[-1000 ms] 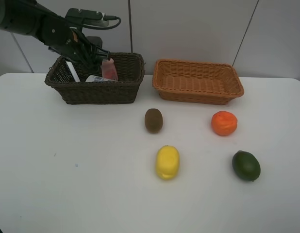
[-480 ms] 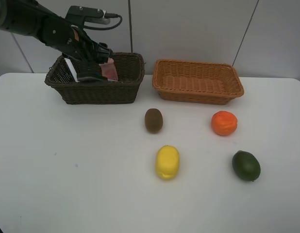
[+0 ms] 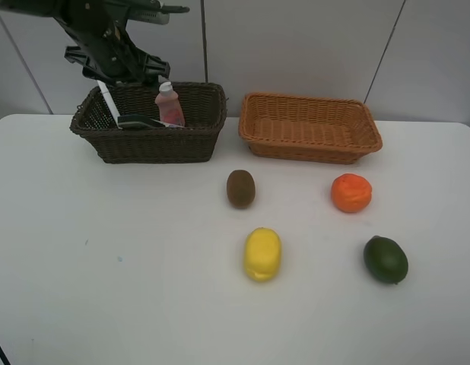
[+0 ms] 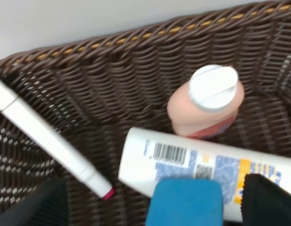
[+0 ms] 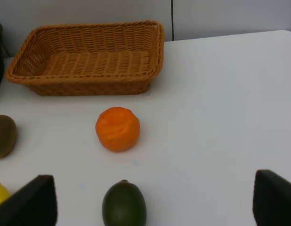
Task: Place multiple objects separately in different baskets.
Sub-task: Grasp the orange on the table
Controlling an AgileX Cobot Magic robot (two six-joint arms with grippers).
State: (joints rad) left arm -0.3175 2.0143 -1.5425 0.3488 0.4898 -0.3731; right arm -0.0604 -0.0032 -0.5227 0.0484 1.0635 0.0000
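Now | left hand [image 4: 155,205], right hand [image 5: 155,207] apart | pink bottle [image 4: 205,106] upright, white-capped

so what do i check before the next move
1. Pink bottle standing upright inside the dark basket: ok
2. Left claw open, gripping nothing: ok
3. Right claw open, gripping nothing: ok
4. Tan basket has nothing in it, free for fruit: ok
5. Kiwi, orange, lemon and lime lie apart on the table, none touching: ok
6. Left claw fully above the dark basket's rim: ok
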